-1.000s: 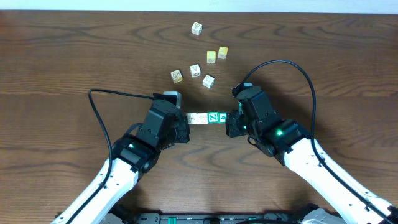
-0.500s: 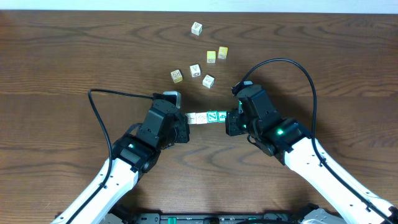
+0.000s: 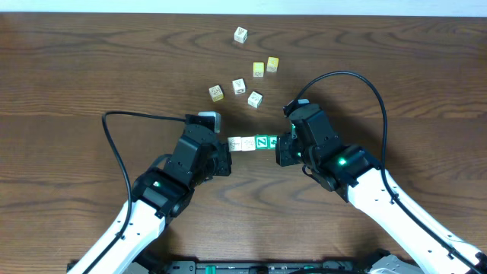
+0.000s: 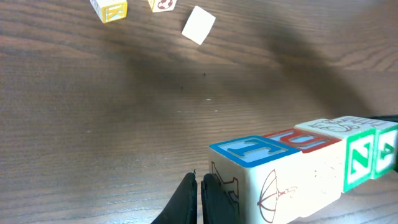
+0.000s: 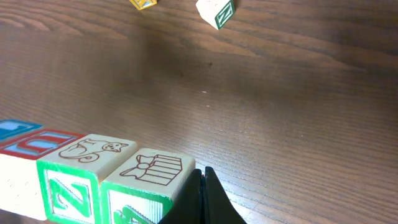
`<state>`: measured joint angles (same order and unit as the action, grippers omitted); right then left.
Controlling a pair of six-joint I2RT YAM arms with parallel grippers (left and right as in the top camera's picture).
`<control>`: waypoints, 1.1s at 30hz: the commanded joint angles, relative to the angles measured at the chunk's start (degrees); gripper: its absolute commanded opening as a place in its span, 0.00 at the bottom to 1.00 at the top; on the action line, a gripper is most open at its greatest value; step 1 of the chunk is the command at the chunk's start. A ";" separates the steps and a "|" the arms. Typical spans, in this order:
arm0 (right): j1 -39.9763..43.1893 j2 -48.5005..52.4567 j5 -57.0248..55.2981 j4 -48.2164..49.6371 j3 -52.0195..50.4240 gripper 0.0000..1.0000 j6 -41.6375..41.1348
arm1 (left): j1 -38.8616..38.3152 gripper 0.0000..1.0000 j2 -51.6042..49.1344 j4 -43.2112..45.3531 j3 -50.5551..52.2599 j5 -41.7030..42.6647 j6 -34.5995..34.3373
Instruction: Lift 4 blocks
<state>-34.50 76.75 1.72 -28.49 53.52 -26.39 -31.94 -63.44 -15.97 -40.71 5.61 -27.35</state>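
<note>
Four blocks stand end to end in one straight row [image 3: 253, 143] between my two grippers. In the left wrist view the blue-edged block [image 4: 252, 149] is nearest, then a red-edged one [image 4: 305, 140], then the green "N" block [image 4: 357, 158] and another green one [image 4: 385, 149]. My left gripper [image 4: 200, 186] is shut, its closed tips pressed against the blue-edged end. My right gripper [image 5: 201, 180] is shut too, pressed against the green block with a gift print [image 5: 152, 171]. Neither gripper has anything between its fingers. Whether the row is off the wood, I cannot tell.
Loose cubes lie beyond the row: a white one [image 3: 240, 34] far back, two yellow ones [image 3: 259, 68] [image 3: 272, 64], and three more [image 3: 217, 92] [image 3: 239, 86] [image 3: 255, 99] closer. A black cable [image 3: 114, 144] loops left of the left arm, another [image 3: 365, 84] arcs over the right arm.
The left arm's body and its cable have shifted slightly to the left. The row of blocks and both grippers are almost where they were.
</note>
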 commanded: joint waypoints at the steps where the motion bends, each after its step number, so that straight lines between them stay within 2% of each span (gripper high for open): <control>1: -5.35 -0.79 14.38 1.64 2.32 0.01 0.07 | -3.28 0.07 0.76 1.84 -4.44 8.24 -0.35; 33: -5.35 -0.79 13.53 -0.96 4.61 0.01 0.72 | -3.28 0.07 0.74 1.62 -4.44 8.20 -0.35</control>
<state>-34.50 76.75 1.28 -30.81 55.46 -26.35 -32.38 -63.11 -16.53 -41.41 4.95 -27.35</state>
